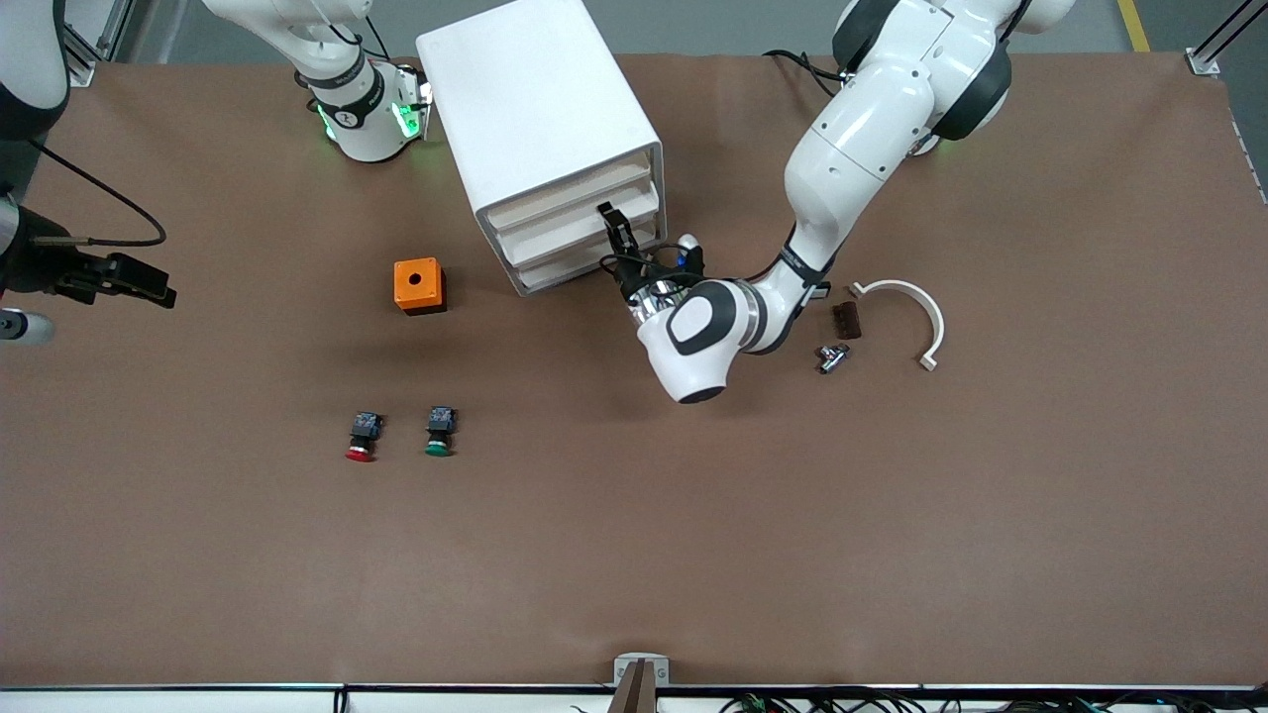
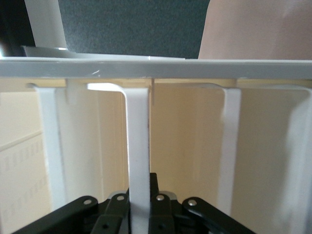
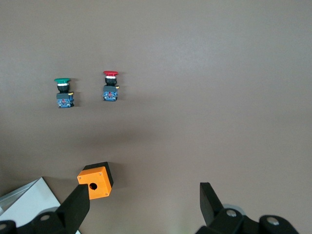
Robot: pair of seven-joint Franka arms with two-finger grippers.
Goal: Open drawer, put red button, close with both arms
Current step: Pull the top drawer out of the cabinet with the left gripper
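Observation:
The white cabinet [image 1: 535,109] stands near the arms' bases, its four cream drawer fronts looking flush. My left gripper [image 1: 616,233] is at the drawer [image 1: 555,222], second from the top. In the left wrist view the left gripper [image 2: 139,195] is shut on that drawer's white front lip [image 2: 138,141]. The red button [image 1: 362,438] lies on the table nearer the front camera, beside a green-capped one [image 1: 440,432]. My right gripper [image 1: 163,295] is open and empty toward the right arm's end. Its wrist view shows the right gripper [image 3: 144,195] above the table and the red button [image 3: 110,87] farther off.
An orange box with a hole [image 1: 418,285] sits between the cabinet and the buttons, also in the right wrist view [image 3: 96,181]. A white curved clip [image 1: 916,307], a brown piece [image 1: 846,320] and a metal fitting [image 1: 832,356] lie toward the left arm's end.

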